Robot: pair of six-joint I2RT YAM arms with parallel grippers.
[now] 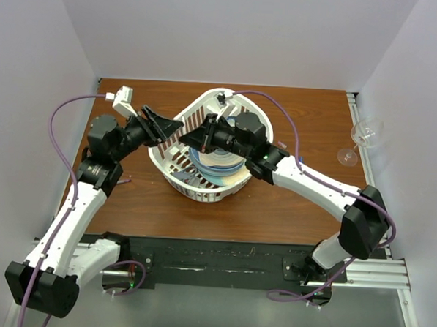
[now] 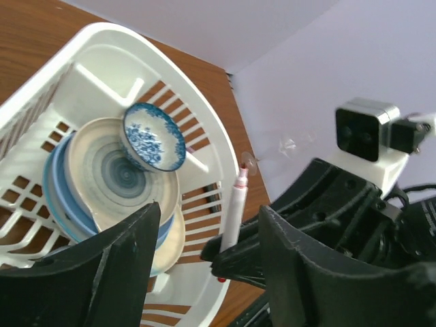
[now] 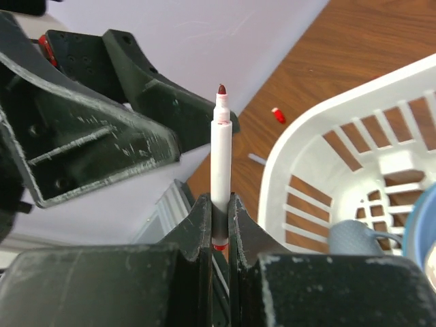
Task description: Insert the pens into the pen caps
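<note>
The wooden table (image 1: 275, 210) carries a white basket (image 1: 202, 195) centrally toward the far edge, a wine glass (image 1: 363, 134) near the middle of the right edge, and a red cap (image 3: 278, 114) toward the left edge.

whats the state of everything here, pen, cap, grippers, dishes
pen, uncapped, red tip bare, gripped near its back end
right gripper, shut on the pen
left gripper, open, empty
red cap, off the pen, lying loose on the table
basket, upright, holding dishes
plates, stacked in the basket
bowl, empty, tilted on the plates
</note>
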